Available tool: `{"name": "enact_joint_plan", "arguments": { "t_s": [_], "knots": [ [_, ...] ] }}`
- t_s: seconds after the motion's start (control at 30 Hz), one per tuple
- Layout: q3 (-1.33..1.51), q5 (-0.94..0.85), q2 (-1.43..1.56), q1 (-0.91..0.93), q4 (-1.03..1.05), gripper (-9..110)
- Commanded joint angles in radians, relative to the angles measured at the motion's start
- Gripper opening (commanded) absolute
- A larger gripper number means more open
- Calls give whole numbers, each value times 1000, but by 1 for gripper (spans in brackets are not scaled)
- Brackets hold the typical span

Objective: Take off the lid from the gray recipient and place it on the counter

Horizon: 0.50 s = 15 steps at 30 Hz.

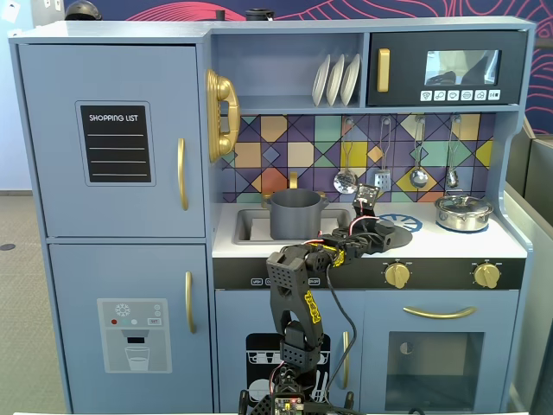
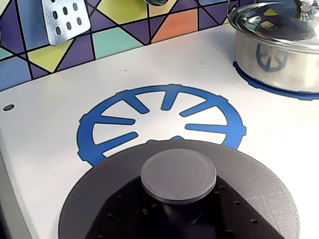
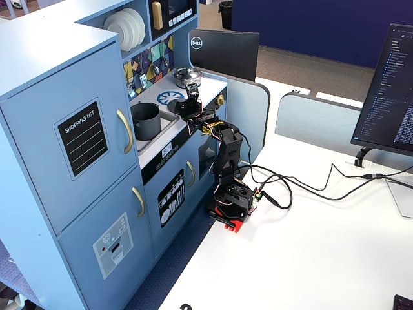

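The lid (image 2: 199,199) lies flat, knob up, at the burner mark's (image 2: 159,119) 6 o'clock; whether the hand (image 1: 378,232) grips it cannot be told.

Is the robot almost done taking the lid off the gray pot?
Nearly. The gray pot already stands open in the sink. The dark lid is with the gripper above the white counter, beside the blue burner mark. Left: set it down and let go.

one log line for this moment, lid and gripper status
matte dark gray knobbed lid: off gray cylindrical pot | gripper: holding lid over white counter, beside blue burner mark | not released
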Motion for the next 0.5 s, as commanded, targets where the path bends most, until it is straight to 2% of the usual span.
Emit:
{"name": "enact_joint_plan", "arguments": {
  "t_s": [0.0,0.13,0.23,0.47],
  "knots": [
    [-52,-9,9,14,-41,3],
    [-32,5,40,29,-31,21],
    [-20,-2,58,46,-23,29],
    [-37,2,80,64,-17,31]
  ]
}}
